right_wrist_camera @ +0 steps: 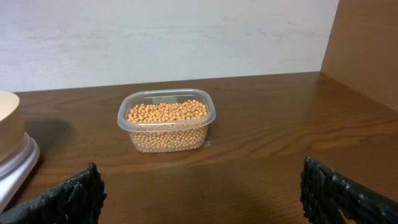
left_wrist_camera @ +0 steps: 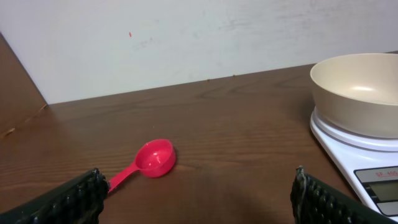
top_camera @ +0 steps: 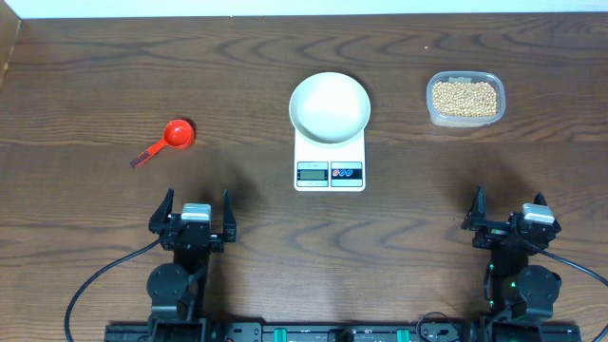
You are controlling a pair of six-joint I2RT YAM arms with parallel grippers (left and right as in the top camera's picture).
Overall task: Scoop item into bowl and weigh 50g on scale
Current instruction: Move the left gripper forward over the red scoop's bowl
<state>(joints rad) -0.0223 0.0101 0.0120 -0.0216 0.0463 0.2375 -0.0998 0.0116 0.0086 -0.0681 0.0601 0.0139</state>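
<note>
The tan beans [top_camera: 465, 96] fill a clear plastic tub [top_camera: 429, 106] at the back right; they also show in the right wrist view [right_wrist_camera: 166, 112]. The white bowl [top_camera: 329, 106] sits empty on the white scale [top_camera: 329, 173] at the table's middle; both show at the right of the left wrist view, the bowl [left_wrist_camera: 357, 93] above the scale [left_wrist_camera: 360, 158]. A red scoop [top_camera: 171, 138] lies on the table at the left, also in the left wrist view [left_wrist_camera: 149, 160]. My left gripper [top_camera: 198, 211] is open and empty near the front edge. My right gripper [top_camera: 510, 211] is open and empty at the front right.
The wooden table [top_camera: 237, 85] has raised wooden side walls at the left [left_wrist_camera: 18, 87] and at the right [right_wrist_camera: 367, 50]. A white wall runs behind the table's far edge.
</note>
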